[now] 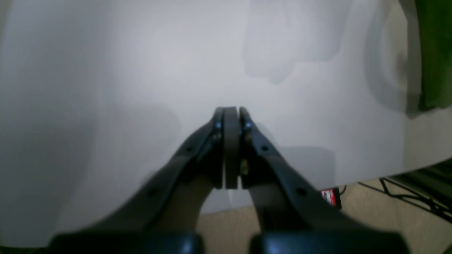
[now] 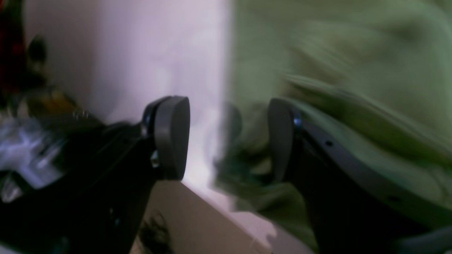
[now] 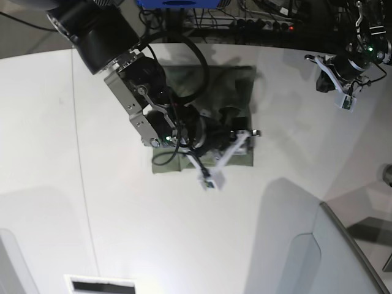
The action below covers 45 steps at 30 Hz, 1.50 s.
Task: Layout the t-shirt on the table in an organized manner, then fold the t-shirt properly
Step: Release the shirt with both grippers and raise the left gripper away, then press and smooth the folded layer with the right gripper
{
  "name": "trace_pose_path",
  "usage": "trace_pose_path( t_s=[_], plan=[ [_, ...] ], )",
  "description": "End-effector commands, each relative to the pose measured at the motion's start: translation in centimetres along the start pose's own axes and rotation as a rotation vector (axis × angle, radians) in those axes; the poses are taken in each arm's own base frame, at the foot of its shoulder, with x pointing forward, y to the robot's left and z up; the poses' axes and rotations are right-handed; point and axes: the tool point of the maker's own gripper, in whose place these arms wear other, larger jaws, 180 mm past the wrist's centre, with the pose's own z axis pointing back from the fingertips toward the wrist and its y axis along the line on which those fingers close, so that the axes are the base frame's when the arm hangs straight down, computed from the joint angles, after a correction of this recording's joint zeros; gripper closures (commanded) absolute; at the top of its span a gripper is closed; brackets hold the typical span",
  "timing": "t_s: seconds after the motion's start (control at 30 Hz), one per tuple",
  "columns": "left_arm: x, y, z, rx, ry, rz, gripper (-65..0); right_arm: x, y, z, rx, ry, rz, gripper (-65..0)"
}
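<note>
Looking through the left wrist camera, the left claw (image 1: pixel 231 116) sits pressed fully closed with nothing between its pads, hanging over bare white counter (image 1: pixel 141 70). A strip of the olive t-shirt (image 1: pixel 434 53) shows only at the far right edge of this view, well apart from the claw.

From the right wrist camera, the right claw (image 2: pixel 229 137) has its jaws spread wide, one pad over the white counter and the other over green cloth. The picture is smeared, so I cannot tell whether that pad touches the t-shirt, but no fabric is pinched between the pads. The shirt's edge runs just between them.

Seen from the base camera, the t-shirt (image 3: pixel 236 79) lies as a compact, roughly rectangular bundle near the middle of the counter (image 3: pixel 49 153), largely covered by the right arm, whose claw (image 3: pixel 229 153) hovers at the bundle's right edge. The left claw (image 3: pixel 340 86) stands far off toward the counter's corner.

By my judgement the folding is well along and a fold has just been laid down and let go. The next move calls for pinching the cloth's edge with the right claw and drawing the fold across.
</note>
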Motion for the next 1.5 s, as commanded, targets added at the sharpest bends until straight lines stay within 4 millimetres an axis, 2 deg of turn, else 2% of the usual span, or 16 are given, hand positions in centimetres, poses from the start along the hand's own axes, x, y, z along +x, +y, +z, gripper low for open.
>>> trace_pose_path(
  t_s=[0.0, 0.03, 0.1, 0.17, 0.2, 0.27, 0.37, 0.57, 0.8, 1.03, 1.13, 1.47],
  plan=[
    [1.0, 0.6, 0.4, 0.008, -0.031, -0.011, 0.0, 2.8, 1.4, 1.7, 0.043, -0.079, 0.054, -32.1],
    [1.0, 0.7, 0.4, 0.009, -0.03, -0.012, 0.0, 3.3, 1.6, 2.8, 0.049, -0.098, 0.083, -29.4],
    [0.9, 0.7, 0.4, 0.01, -0.03, -0.01, 0.0, 3.6, 1.5, 5.1, 0.053, -0.122, 0.124, -17.6],
    [0.6, 0.9, 0.5, 0.012, -0.022, -0.013, 0.0, 4.1, -0.4, 6.6, 0.008, -0.152, 0.085, -2.0],
    [0.6, 0.9, 0.6, 0.013, -0.022, -0.013, 0.0, 3.5, -1.8, 6.8, -0.024, -0.153, 0.021, 0.0],
    [0.9, 1.6, 1.0, 0.037, -0.035, -0.002, 0.0, 2.7, -4.2, 7.4, -0.082, -0.159, -0.08, -2.7],
    [0.8, 3.1, 1.7, 0.08, -0.05, 0.031, 0.0, 0.9, -6.6, 7.5, -0.13, -0.139, -0.157, -0.2],
    [1.0, 5.2, 2.7, 0.136, -0.065, 0.052, 0.0, -2.2, -9.1, 6.2, -0.187, -0.055, -0.213, -0.2],
    [0.2, 5.2, 2.9, 0.134, -0.044, 0.05, 0.0, -3.1, -10.9, 5.9, -0.228, -0.025, -0.226, -0.2],
    [0.2, 5.0, 2.8, 0.131, -0.044, 0.052, 0.0, -3.1, -13.6, 4.7, -0.29, -0.03, -0.249, -0.2],
    [0.1, 5.0, 2.8, 0.13, -0.042, 0.052, 0.0, -2.7, -13.9, 4.4, -0.296, -0.031, -0.251, -0.2],
    [-0.1, 4.8, 2.7, 0.127, -0.039, 0.055, 0.0, -1.2, -11.9, 1.6, -0.261, -0.008, -0.257, -0.2]
  ],
)
